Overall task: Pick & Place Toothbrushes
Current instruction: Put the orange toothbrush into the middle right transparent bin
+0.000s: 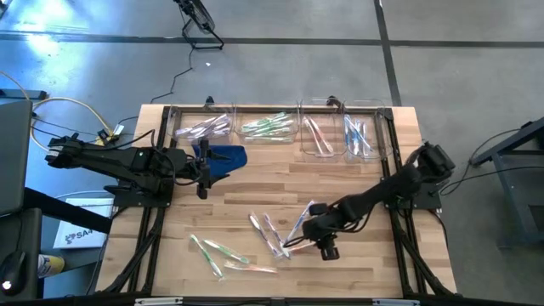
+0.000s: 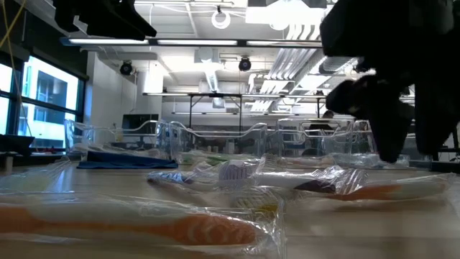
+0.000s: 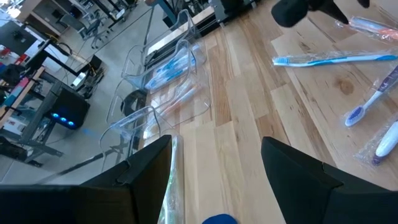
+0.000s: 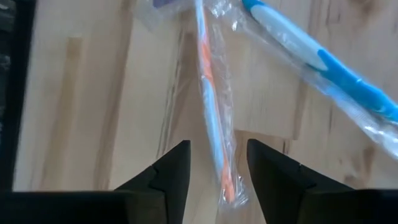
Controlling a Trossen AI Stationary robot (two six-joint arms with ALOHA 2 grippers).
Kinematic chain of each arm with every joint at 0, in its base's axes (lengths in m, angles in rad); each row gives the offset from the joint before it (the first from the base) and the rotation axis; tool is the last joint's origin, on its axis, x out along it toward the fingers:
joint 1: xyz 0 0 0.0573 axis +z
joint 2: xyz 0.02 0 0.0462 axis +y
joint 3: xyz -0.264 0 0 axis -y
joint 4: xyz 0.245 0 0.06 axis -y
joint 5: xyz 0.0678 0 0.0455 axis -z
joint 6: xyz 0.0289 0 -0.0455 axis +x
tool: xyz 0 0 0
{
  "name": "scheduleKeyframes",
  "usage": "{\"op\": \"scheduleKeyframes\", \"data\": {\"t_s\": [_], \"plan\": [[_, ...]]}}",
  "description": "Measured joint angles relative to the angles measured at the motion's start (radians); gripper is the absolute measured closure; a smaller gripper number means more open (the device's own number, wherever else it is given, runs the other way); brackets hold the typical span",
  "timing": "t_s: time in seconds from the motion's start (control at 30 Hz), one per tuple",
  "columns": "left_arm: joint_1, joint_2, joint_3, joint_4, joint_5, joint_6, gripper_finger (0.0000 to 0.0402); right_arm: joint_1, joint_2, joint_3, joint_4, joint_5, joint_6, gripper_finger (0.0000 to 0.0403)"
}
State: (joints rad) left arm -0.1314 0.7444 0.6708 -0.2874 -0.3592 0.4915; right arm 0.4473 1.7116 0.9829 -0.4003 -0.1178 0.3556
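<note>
High view: right gripper [image 1: 326, 247] hangs over loose toothbrushes [image 1: 276, 234] mid-table; others lie in clear bins [image 1: 280, 127]; left gripper [image 1: 202, 170] waits by blue cloth [image 1: 225, 157].
Left wrist view: its fingers spread wide.
Right wrist view: fingers [image 4: 168, 171] parted, straddling an orange-white wrapped toothbrush [image 4: 211, 106], not pinching it.

Wrapped toothbrushes [image 1: 280, 234] scattered flat on the wood (others sorted in bins)

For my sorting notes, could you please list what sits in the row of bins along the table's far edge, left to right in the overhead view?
Purple-and-white wrapped toothbrushes → green-handled toothbrushes → pink-handled toothbrushes → blue-handled toothbrushes.
</note>
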Motion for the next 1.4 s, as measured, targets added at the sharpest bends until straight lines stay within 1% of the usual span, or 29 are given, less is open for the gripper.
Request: {"op": "scheduleKeyframes", "data": {"t_s": [0.2, 0.47, 0.6, 0.77, 0.9, 1.23, 1.3, 1.4], "plan": [[0.000, 0.000, 0.000, 0.000, 0.000, 0.000, 0.0160, 0.003, 0.053, 0.000, 0.024, -0.014, 0.072, 0.0254], [0.000, 0.000, 0.000, -0.001, 0.000, 0.000, 0.0160, 0.029, 0.120, 0.005, 0.027, 0.074, 0.095, 0.0254], [0.000, 0.000, 0.000, -0.001, 0.000, -0.003, 0.0160, 0.036, 0.128, 0.004, 0.023, 0.121, 0.141, 0.0254], [0.000, 0.000, 0.000, -0.001, 0.000, -0.003, 0.0160, 0.035, 0.130, 0.002, 0.021, 0.139, 0.175, 0.0257], [0.000, 0.000, 0.000, -0.002, 0.001, -0.003, 0.0160, 0.035, 0.131, 0.002, 0.020, 0.154, 0.176, 0.0280], [0.000, 0.000, 0.000, -0.003, 0.004, -0.003, 0.0160, 0.032, 0.133, 0.001, 0.023, 0.172, 0.175, 0.0378], [0.000, 0.000, 0.000, -0.003, 0.004, -0.003, 0.0160, 0.032, 0.133, 0.001, 0.020, 0.171, 0.175, 0.0388], [0.000, 0.000, 0.000, -0.003, 0.004, -0.003, 0.0160, 0.031, 0.132, 0.001, 0.006, 0.153, 0.172, 0.0385]]}}
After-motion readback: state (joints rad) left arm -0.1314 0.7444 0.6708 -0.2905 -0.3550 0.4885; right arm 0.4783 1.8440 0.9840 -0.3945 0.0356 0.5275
